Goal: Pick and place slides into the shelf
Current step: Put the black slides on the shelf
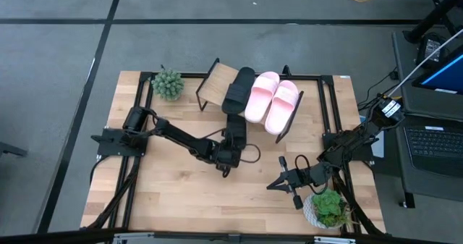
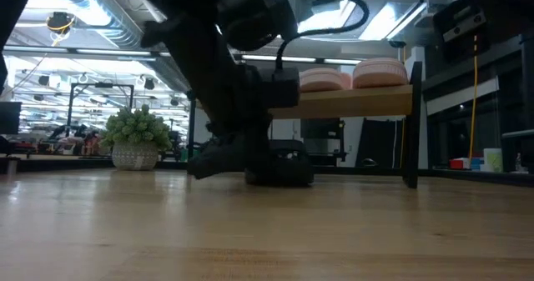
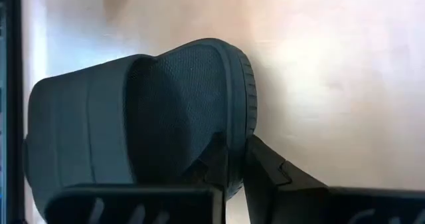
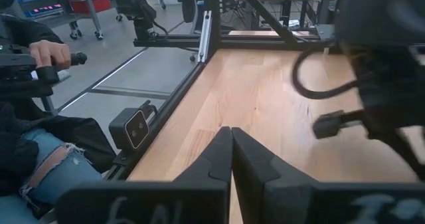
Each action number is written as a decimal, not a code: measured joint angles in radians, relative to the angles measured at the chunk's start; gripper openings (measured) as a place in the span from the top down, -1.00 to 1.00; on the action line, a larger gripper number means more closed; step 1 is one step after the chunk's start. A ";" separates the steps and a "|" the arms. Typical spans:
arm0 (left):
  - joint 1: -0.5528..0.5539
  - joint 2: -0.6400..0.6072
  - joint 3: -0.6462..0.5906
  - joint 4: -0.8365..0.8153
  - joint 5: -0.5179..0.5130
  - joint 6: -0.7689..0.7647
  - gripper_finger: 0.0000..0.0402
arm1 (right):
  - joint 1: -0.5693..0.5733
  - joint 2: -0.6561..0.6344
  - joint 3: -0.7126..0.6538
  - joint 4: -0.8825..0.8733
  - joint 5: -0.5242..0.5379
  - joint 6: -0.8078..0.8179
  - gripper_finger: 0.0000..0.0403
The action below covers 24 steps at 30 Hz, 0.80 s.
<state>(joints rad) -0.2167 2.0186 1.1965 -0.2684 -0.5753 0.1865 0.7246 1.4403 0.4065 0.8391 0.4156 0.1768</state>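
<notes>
Left pincer is closed on a black slide, gripping its edge near the middle of the bench, in front of the shelf. On the shelf lie another black slide and two pink slides. Right pincer, fingers together and empty, waits near the bench's front right corner.

No legible text, labels, brands or numbers anywhere, pale marks on the right claw's housing too blurred to read
</notes>
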 joint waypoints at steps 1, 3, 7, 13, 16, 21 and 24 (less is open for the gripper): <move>-0.013 0.000 0.000 -0.007 0.000 -0.006 0.92 | 0.000 0.000 0.000 0.000 0.000 0.000 0.94; -0.041 -0.001 0.000 -0.022 -0.002 -0.037 0.92 | 0.000 0.000 0.000 0.000 0.000 0.000 0.94; -0.102 -0.001 0.041 -0.142 -0.001 -0.116 0.92 | 0.000 0.000 0.000 0.000 0.000 -0.001 0.94; -0.210 -0.001 0.179 -0.341 0.013 -0.216 0.92 | 0.000 0.000 0.000 0.000 0.000 -0.002 0.94; -0.257 -0.001 0.257 -0.440 0.011 -0.257 0.92 | 0.000 0.000 0.000 0.000 0.000 -0.002 0.94; -0.322 -0.001 0.380 -0.645 -0.043 -0.366 0.92 | 0.000 0.000 0.000 0.000 0.000 -0.002 0.94; -0.353 -0.001 0.433 -0.719 -0.050 -0.413 0.92 | 0.000 0.000 0.000 0.000 0.000 -0.002 0.94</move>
<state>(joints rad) -0.5696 2.0174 1.6297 -0.9872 -0.6258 -0.2266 0.7250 1.4403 0.4065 0.8394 0.4156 0.1749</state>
